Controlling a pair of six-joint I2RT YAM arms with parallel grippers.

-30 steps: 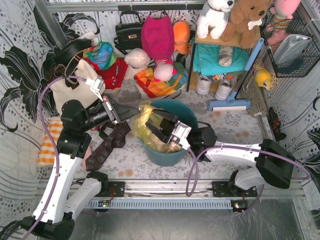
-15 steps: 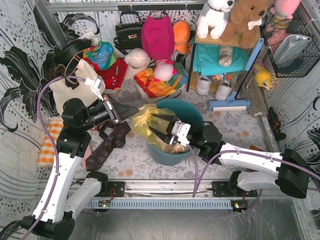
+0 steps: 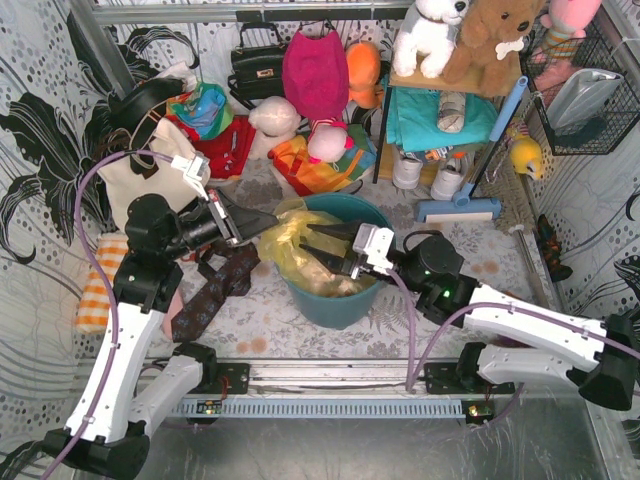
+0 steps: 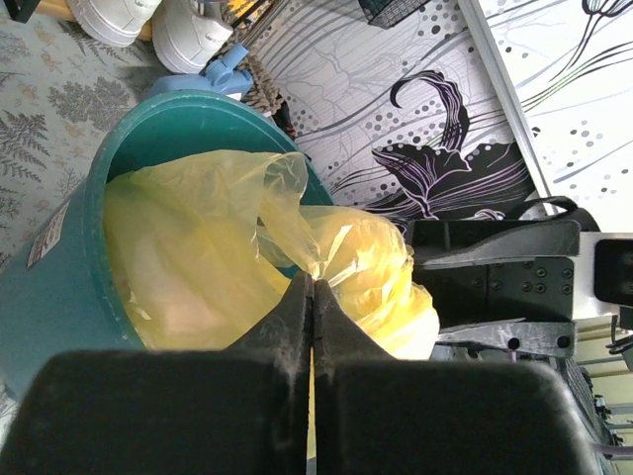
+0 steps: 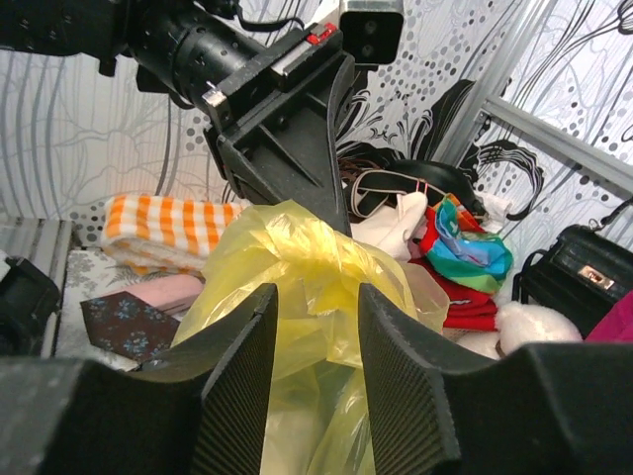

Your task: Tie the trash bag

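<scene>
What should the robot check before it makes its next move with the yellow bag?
1. Left gripper jaws shut on a fold of the trash bag: ok.
2. Right gripper jaws open, facing the bag's bunched top: ok.
3. Bag sits in the teal bin: ok.
4. Knot tied: not ok, none shows.
5. Grippers clear of each other: cannot tell, they are close together.

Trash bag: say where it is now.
In the top view the trash bag sits in the teal bin at centre, its bunched edge pinched by the shut jaws of the left gripper.
</scene>
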